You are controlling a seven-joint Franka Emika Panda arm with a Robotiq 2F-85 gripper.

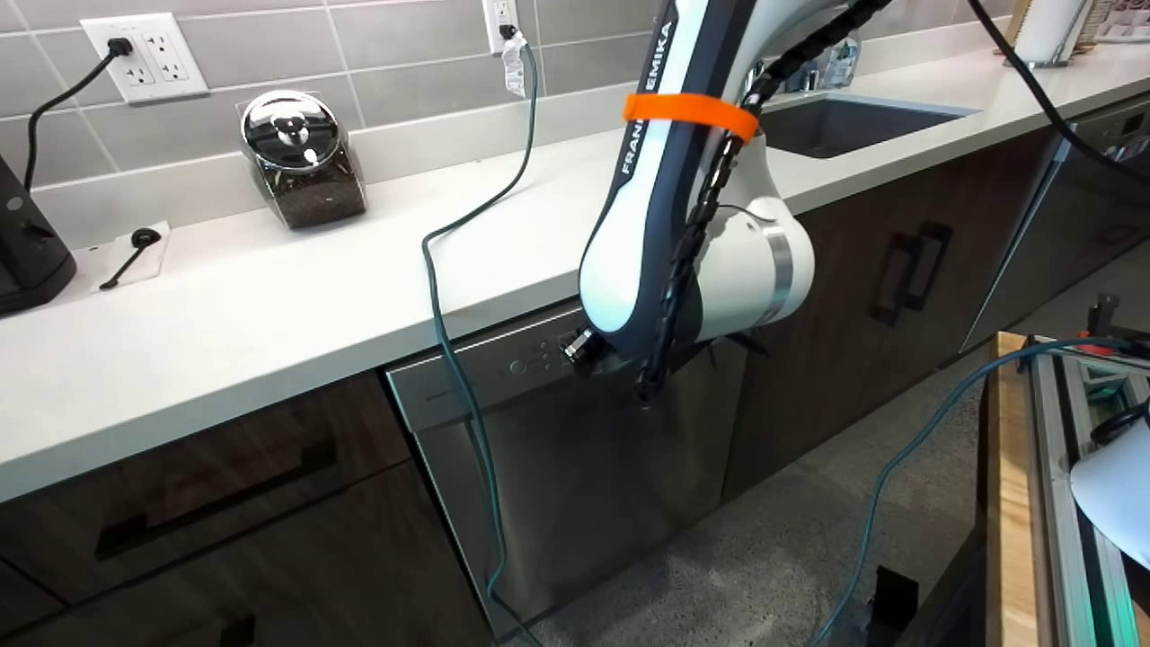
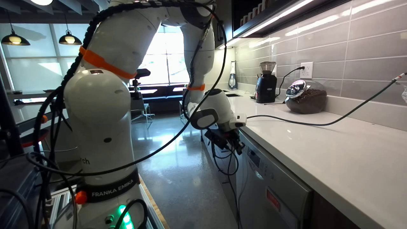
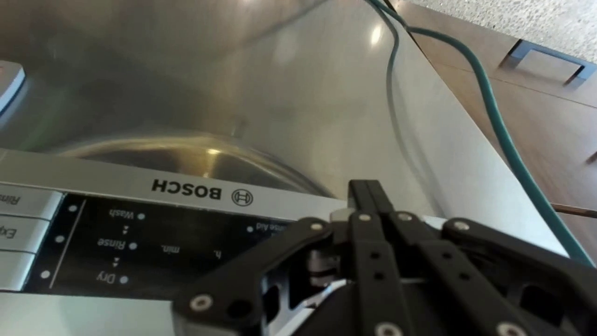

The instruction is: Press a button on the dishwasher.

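Dishwasher (image 1: 579,485), faced in brushed steel, is located at 6 o'clock in an exterior view, beneath the white counter (image 1: 225,350). Dark brown drawers (image 1: 314,557) are fitted beside it at 8 o'clock. On the counter, a clear jar (image 1: 310,180) is placed at 10 o'clock; a sink (image 1: 827,130) is set at 2 o'clock. The robot arm (image 1: 620,270) is positioned in front of the dishwasher, and part of the control strip (image 1: 503,377) is covered by it.

Pincer (image 3: 366,186) is fully closed. In the wrist view, the two black fingers (image 3: 366,233) are laid side by side with their tips together, and nothing is seen gripped between them. The tips are pointed toward 12 o'clock and are seen against the edge of the control strip and the steel door (image 3: 280,93). Whether the steel is touched cannot be determined.

From the tips, the black display (image 3: 186,266) is found between 8 and 9 o'clock, with the words Wash, Rinse and Dry shown upside down. Pale buttons (image 3: 28,235) are set next to it, near 9 o'clock, well apart from the tips. A green cable (image 3: 490,107) is seen at 2 o'clock.

A red label (image 2: 273,198) is carried on the dishwasher, between 4 and 5 o'clock in an exterior view, with the pincer (image 2: 240,149) positioned just beside the upper part of the machine.
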